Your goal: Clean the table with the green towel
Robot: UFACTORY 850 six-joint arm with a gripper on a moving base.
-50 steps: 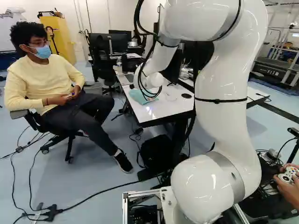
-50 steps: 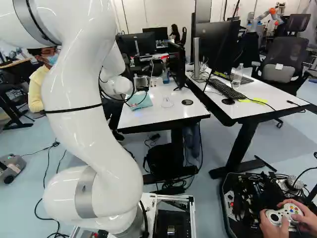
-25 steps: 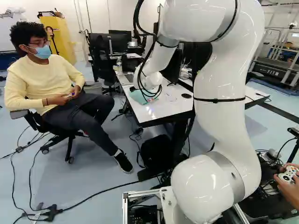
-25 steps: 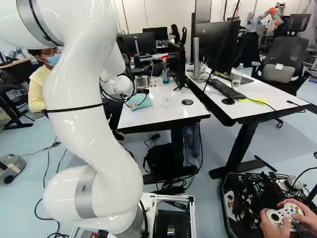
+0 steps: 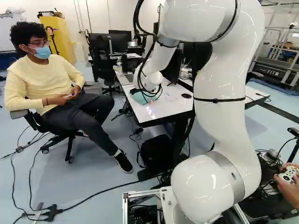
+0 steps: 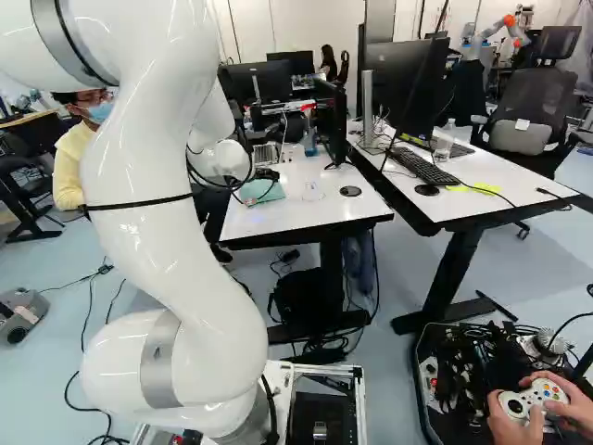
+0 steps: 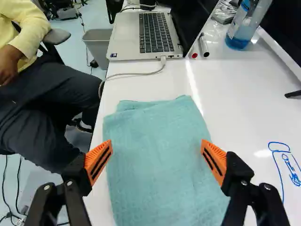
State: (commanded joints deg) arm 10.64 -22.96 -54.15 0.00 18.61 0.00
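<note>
The pincer [image 6: 268, 174] has its two fingers wide apart above the green towel [image 7: 157, 155], which lies spread on the white table [image 7: 235, 99], near an open laptop [image 7: 126, 40] and a blue drawing [image 7: 279, 150].

1. Treadmill [image 5: 278, 76], right of the left base view: pale, legible lettering along its dark side.
2. Bottle [image 7: 244, 26], near the right edge of the table [image 6: 320, 215]: label noted, print too small to read.
3. Laptop [image 7: 123, 40], by the table's left edge: small blue sticker on its near left corner, unreadable.
4. Office chair [image 6: 533, 93], right base view: white tag, unreadable.
</note>
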